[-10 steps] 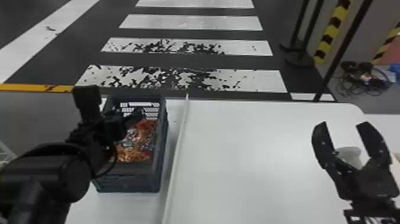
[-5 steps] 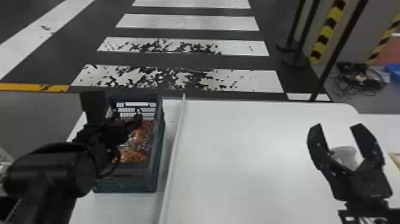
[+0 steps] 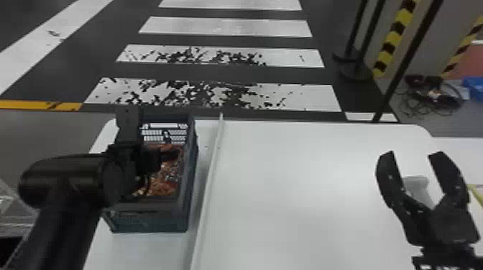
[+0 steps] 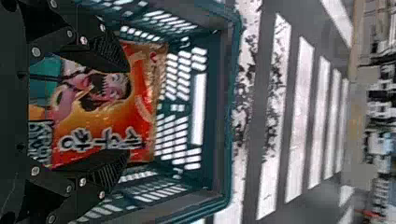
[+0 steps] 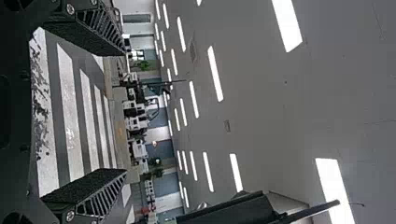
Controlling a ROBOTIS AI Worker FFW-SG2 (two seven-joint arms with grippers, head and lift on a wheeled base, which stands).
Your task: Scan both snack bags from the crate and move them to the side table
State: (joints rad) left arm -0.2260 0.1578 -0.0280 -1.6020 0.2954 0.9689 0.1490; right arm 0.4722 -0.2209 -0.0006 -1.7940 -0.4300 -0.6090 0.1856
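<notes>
In the head view my left gripper [image 3: 149, 143] is over the dark crate [image 3: 151, 224] at the table's left. Red-orange snack packaging [image 3: 163, 179] lies inside, partly covered by the arm; how many bags there are I cannot tell. In the left wrist view a red and orange snack bag [image 4: 142, 105] shows behind the parted fingers of my left gripper [image 4: 127, 111], its sides extending past the gap. At the table's right side my right gripper [image 3: 414, 155] is raised and open, holding nothing; its fingers stand apart in the right wrist view, where the gripper [image 5: 125, 112] faces the room.
A thin white divider [image 3: 212, 172] runs along the white table [image 3: 305, 194], to the right of the crate. A pale object [image 3: 418, 185] stands behind the right gripper. Another white surface [image 3: 452, 154] adjoins at the right. Black posts rise beyond the table's far edge.
My left gripper has lowered toward the crate, staying over its left part. The head view has shifted slightly, and my right gripper remains raised at the right.
</notes>
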